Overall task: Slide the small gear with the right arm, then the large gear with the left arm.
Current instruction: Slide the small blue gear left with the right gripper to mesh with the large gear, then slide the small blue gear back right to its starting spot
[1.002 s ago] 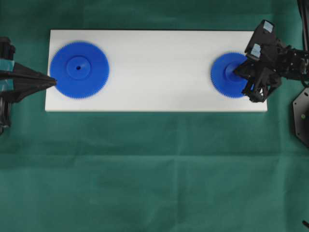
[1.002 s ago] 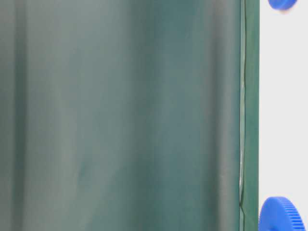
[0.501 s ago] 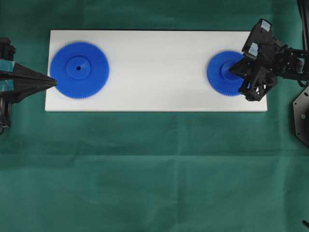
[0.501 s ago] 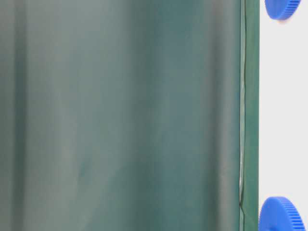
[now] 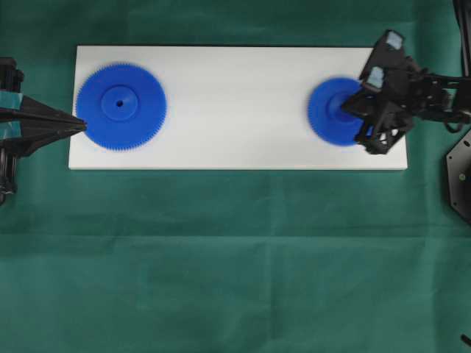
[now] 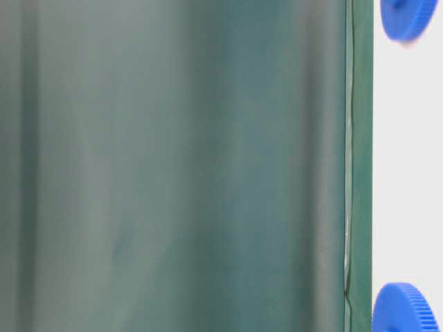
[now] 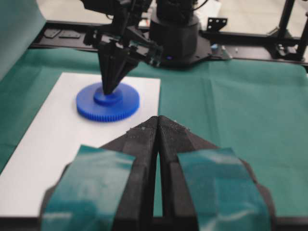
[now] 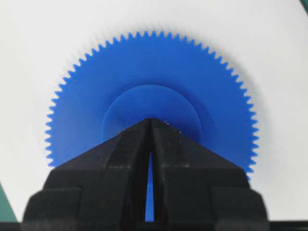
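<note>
Blue plastic sits under my right fingers [image 5: 352,112]: the small gear [image 5: 333,112] lies flat toward the right end of the white board [image 5: 235,140], and my right arm [image 5: 412,99] reaches in over its right side. From the right wrist view those fingers [image 8: 150,122] are pressed together, only a thin slit between them, with their joined tip resting on the raised hub of the small gear [image 8: 149,82] rather than gripping it. In the left wrist view the same tip [image 7: 108,89] comes down onto the hub of the small gear [image 7: 108,102]. The small gear's outline looks slightly smeared from overhead. At the other end of the board lies the large gear [image 5: 121,107], flat, well apart from the small one. My left fingers [image 5: 79,125] are clenched to a single point, teal tape further back on them, and that point hangs high above the table, only looking near the large gear's left edge from overhead. My left arm [image 5: 18,125] stretches off the left side over the green cloth [image 5: 235,257] covering the counter. At counter level both gears show edge-on, the small gear [image 6: 408,17] and the large gear [image 6: 405,308].
</note>
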Robot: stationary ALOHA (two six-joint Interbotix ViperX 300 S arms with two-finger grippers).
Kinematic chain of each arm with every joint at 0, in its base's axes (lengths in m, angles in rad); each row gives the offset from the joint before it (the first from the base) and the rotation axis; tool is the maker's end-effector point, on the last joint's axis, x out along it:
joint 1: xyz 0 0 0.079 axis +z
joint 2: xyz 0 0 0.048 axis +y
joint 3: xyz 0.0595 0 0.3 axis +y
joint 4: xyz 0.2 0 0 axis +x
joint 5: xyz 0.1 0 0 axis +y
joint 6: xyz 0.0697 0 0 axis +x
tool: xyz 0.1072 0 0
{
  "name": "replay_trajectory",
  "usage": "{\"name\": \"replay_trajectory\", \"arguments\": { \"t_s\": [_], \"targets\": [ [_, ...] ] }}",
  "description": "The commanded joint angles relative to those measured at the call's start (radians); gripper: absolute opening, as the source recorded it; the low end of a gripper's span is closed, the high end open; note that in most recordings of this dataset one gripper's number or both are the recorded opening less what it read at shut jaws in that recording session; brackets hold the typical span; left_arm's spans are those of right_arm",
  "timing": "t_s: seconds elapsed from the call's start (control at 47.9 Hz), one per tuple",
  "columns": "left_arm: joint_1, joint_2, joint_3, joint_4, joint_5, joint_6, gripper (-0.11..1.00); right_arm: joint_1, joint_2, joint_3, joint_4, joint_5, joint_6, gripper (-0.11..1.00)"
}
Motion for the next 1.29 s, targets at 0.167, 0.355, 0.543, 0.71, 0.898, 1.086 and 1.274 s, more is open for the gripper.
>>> {"name": "replay_trajectory", "arguments": {
  "t_s": [0.167, 0.355, 0.543, 0.71, 0.898, 1.086, 1.274],
  "targets": [
    [0.002, 0.008, -0.011, 0.0, -0.011, 0.0, 0.0, 0.069, 0.193, -0.186, -0.002, -0.043, -0.003, 0.51],
    [0.002, 0.008, -0.005, -0.002, -0.011, 0.0, 0.0, 0.101, 0.357, -0.383, -0.018, -0.035, -0.006, 0.51],
    [0.002, 0.005, -0.003, -0.002, -0.011, 0.0, 0.0, 0.137, 0.482, -0.572, -0.074, -0.029, -0.006, 0.51],
    [0.002, 0.005, -0.002, -0.002, -0.011, 0.0, 0.0, 0.164, 0.575, -0.733, -0.106, -0.017, -0.006, 0.51],
    [0.002, 0.003, 0.002, -0.002, -0.011, 0.0, 0.0, 0.179, 0.618, -0.824, -0.163, 0.031, -0.006, 0.51],
    [0.002, 0.003, 0.003, -0.002, -0.011, 0.0, 0.0, 0.179, 0.618, -0.824, -0.176, 0.035, -0.005, 0.51],
    [0.002, 0.002, 0.003, -0.002, -0.011, 0.0, 0.0, 0.179, 0.618, -0.822, -0.178, 0.031, -0.006, 0.51]
  ]
}}
